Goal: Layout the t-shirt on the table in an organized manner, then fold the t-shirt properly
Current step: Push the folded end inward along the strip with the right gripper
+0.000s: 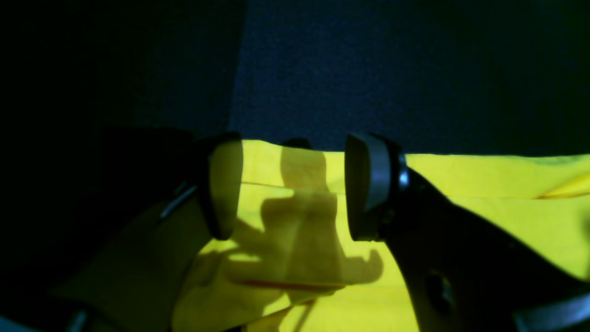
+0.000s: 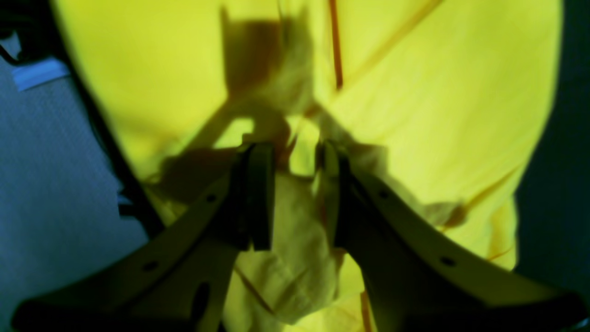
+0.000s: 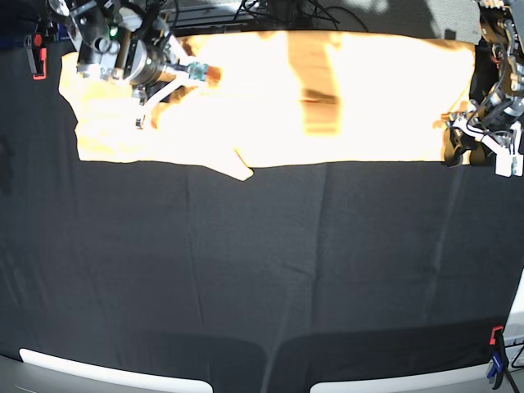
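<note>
— Right wrist view: what was the right claw (image 2: pixel 295 152) doing?
— Jaws were about half closed with the t-shirt (image 2: pixel 415 92) below them, none of it between the pads. Not a pinch yet.
— Where on the shirt?
— Base view put that claw over the shirt's end on that view's left, a bit in from the edge, cloth crumpled around it.
— Left claw (image 1: pixel 292 184)?
— Wide, nothing between the jaws. It sat at the opposite end of the shirt, right at the cloth edge, hem and black table (image 3: pixel 262 270) just beyond the tips. Couldn't tell if the pads touched fabric.
— So how did the shirt lie?
— Along the far side of the table, long axis running side to side in the base view, from one claw to the other. Near half of the table was bare black cloth. One flap hung toward the camera on the right arm's side.
— Which relation mattered for the next move?
— My guess: each arm had its own end, one claw per end of the long axis. Right arm was nearer the rumpled end and had no cloth yet; left arm was over its edge, ungripped. Stretching it flat probably needed both claws to close first, then a pull apart along that axis.
— Risk?
— Right claw might catch one layer only.
</note>
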Tool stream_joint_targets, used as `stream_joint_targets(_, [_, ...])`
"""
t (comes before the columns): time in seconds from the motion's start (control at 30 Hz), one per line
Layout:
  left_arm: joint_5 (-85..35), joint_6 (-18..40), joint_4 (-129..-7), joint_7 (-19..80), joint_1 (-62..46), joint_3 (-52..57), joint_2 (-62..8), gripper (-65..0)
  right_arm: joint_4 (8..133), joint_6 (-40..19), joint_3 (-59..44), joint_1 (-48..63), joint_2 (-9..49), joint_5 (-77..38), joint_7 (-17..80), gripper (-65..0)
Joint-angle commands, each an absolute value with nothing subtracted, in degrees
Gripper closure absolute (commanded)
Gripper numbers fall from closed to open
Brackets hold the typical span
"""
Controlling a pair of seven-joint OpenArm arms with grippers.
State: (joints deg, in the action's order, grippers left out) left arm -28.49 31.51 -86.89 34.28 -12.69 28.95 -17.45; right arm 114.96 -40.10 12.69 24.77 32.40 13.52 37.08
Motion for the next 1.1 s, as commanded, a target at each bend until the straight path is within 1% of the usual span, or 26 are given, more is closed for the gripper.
stream_joint_targets(0.0, [-29.61, 31.66, -87.92, 32.53, -12.23, 29.21, -18.28, -32.9, 115.68, -40.0, 12.4, 24.45, 32.99, 13.3, 36.42, -16.7])
stream_joint_targets(0.07, [-29.61, 31.66, -87.92, 32.49, -12.21, 29.21, -18.28, -32.9, 115.68, -38.96, 12.4, 24.45, 32.99, 13.3, 35.94, -16.6])
stream_joint_targets(0.17, [-29.61, 31.66, -87.92, 32.49, -12.21, 29.21, -18.28, -32.9, 115.7, -38.94, 12.4, 24.45, 32.99, 13.3, 35.92, -15.4])
stream_joint_targets(0.27, [-29.61, 31.66, -87.92, 32.47, -12.21, 29.21, -18.28, -32.9, 115.7, -38.35, 12.4, 24.45, 32.99, 13.3, 35.77, -11.6])
stream_joint_targets(0.4, [-29.61, 31.66, -87.92, 32.47, -12.21, 29.21, -18.28, -32.9, 115.7, -35.4, 12.4, 24.45, 32.99, 13.3, 35.09, -8.1])
stream_joint_targets(0.47, [-29.61, 31.66, -87.92, 32.47, -12.21, 29.21, -18.28, -32.9, 115.7, -34.89, 12.4, 24.43, 32.99, 13.3, 34.81, -6.2])
stream_joint_targets(0.57, [-29.58, 31.66, -87.92, 32.49, -12.23, 29.21, -18.28, -32.9, 116.01, -33.91, 12.4, 24.45, 33.01, 13.32, 34.72, 0.0])
stream_joint_targets(0.67, [-29.56, 31.66, -87.92, 32.49, -12.23, 29.21, -18.28, -32.9, 117.64, -33.85, 12.4, 24.49, 33.01, 13.32, 35.11, 0.0])
stream_joint_targets(0.83, [-29.52, 31.66, -87.92, 32.51, -12.23, 29.21, -18.28, -32.9, 124.2, -33.93, 12.4, 25.19, 33.01, 13.06, 39.66, 0.0])
stream_joint_targets(1.07, [-29.41, 31.66, -87.92, 32.47, -12.21, 29.21, -18.28, -32.9, 130.04, -34.74, 12.4, 32.16, 33.04, 12.88, 41.28, 0.0])
